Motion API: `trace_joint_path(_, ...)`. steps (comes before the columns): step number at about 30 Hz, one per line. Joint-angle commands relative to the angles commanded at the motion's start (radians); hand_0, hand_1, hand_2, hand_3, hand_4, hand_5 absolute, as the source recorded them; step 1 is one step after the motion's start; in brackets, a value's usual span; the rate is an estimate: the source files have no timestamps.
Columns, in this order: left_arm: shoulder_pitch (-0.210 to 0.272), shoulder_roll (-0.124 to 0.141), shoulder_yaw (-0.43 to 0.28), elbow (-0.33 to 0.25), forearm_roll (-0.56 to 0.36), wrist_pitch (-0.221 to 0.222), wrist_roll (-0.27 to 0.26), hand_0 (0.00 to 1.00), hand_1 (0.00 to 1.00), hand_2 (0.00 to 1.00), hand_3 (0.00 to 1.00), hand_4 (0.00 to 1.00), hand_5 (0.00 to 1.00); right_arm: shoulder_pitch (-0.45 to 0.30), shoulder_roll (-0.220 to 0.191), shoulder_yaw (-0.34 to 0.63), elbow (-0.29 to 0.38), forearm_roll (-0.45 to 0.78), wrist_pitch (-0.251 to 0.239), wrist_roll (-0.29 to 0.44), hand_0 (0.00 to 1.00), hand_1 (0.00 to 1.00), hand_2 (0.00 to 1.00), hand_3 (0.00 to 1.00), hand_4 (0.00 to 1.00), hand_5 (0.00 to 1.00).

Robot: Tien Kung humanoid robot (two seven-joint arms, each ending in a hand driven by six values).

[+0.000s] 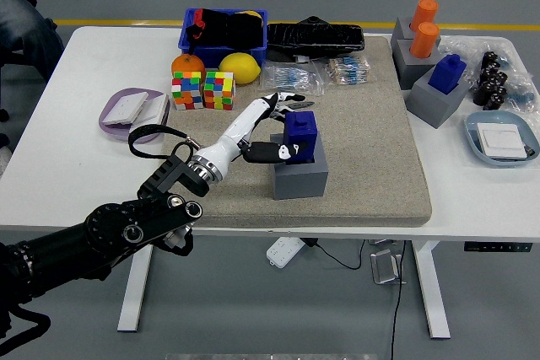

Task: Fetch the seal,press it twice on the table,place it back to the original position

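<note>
A blue seal (302, 132) stands upright in the top of a grey block holder (300, 178) in the middle of the beige mat (363, 149). My left hand (289, 129) reaches in from the lower left. Its thumb lies against the seal's near left side and its fingers (285, 101) curl over the far side, so the hand is shut on the seal. The seal's base is hidden inside the holder's recess. My right hand is out of the picture.
Two colour cubes (203, 90), an orange (186, 63), a lemon (239, 67) and a blue bin (224, 28) sit behind the hand. A purple plate (133, 111) is to the left. More grey holders with orange seals (422, 31) and a blue seal (446, 73) stand at the right.
</note>
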Motion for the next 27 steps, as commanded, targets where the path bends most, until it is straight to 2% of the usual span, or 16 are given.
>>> trace_joint_path(27,-0.001,0.007,0.004,-0.014,-0.005,-0.004,0.002,0.798,0.507,0.409,0.833,0.641,0.002,0.0,0.001,0.007,0.001,-0.002,-0.001,0.001,0.906,0.76,0.761,0.775,0.877,0.56)
